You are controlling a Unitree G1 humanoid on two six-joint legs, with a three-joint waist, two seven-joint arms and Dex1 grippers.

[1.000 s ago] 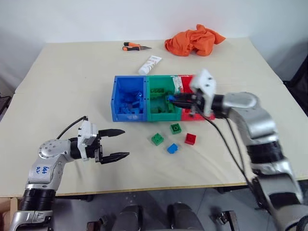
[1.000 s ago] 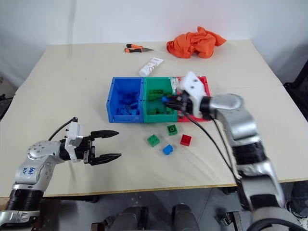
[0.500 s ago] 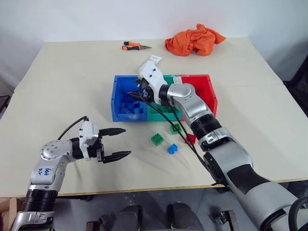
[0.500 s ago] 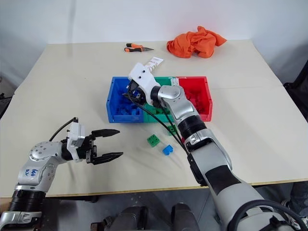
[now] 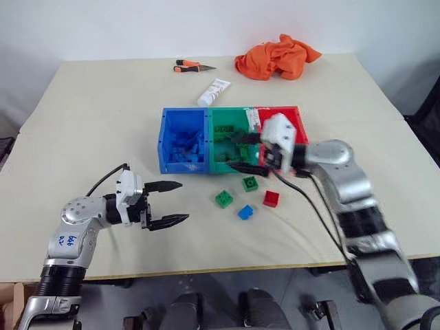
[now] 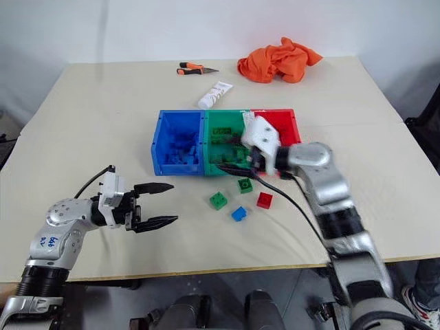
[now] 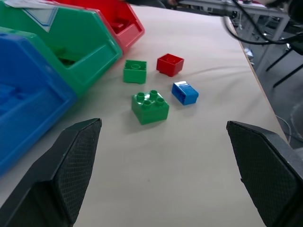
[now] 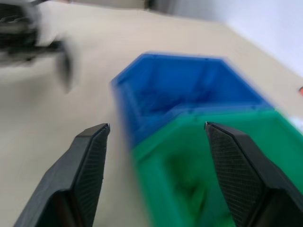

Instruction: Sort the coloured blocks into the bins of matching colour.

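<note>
My left pincer (image 5: 167, 203) hangs low over the bench (image 5: 103, 124), fingers spread and empty, aimed toward the loose bricks. Four bricks lie on the bench just in front of the bins: a blue brick (image 5: 245, 212), a green brick (image 5: 224, 199), a red brick (image 5: 271, 199) and a second green brick (image 5: 250, 183). My right pincer (image 5: 242, 151) hovers over the green bin (image 5: 221, 165), fingers apart, carrying nothing. The blue bin (image 5: 165, 148) and red bin (image 5: 301, 127) flank it; bricks lie in the blue bin. The bins' white label (image 7: 38, 17) is unreadable. Beyond lie a white tube (image 5: 214, 91), a pair of pliers and an orange cloth (image 5: 277, 57).
</note>
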